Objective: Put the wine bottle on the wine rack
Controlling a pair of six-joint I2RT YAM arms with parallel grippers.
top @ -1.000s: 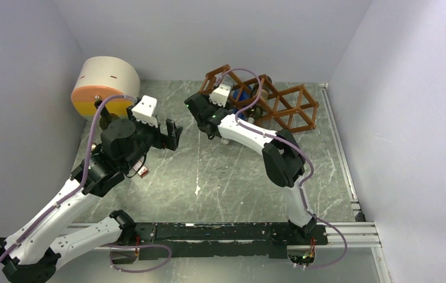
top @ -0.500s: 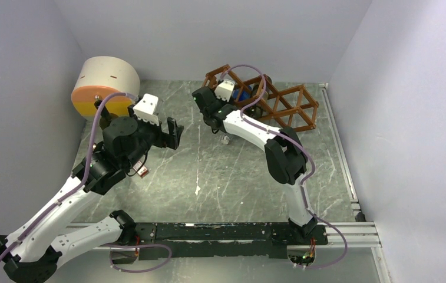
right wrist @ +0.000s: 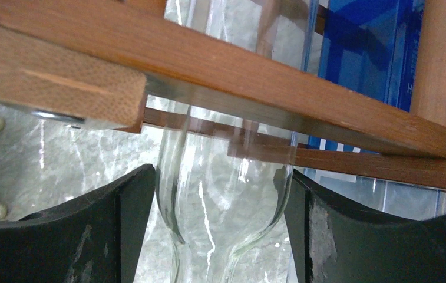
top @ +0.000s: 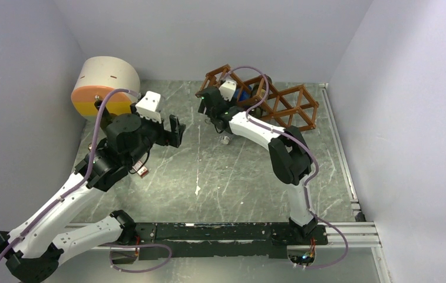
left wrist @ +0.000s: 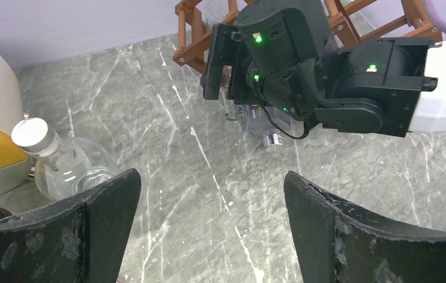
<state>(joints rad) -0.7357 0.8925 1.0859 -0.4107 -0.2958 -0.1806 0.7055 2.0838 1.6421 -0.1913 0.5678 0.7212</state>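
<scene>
The right tool (right wrist: 217,177) opened around the glass wine bottle (right wrist: 226,206) at its shoulder within the wine rack (right wrist: 267,76); it looked stiff, slick, breakable. The left tool (left wrist: 211,177) gaped empty.

Left end effector (left wrist: 211,184), jaws wide apart.

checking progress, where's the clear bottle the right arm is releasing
In the right wrist view the bottle sits between the opening jaws of the right end effector, its body among the slats at the rack's left end.
</scene>
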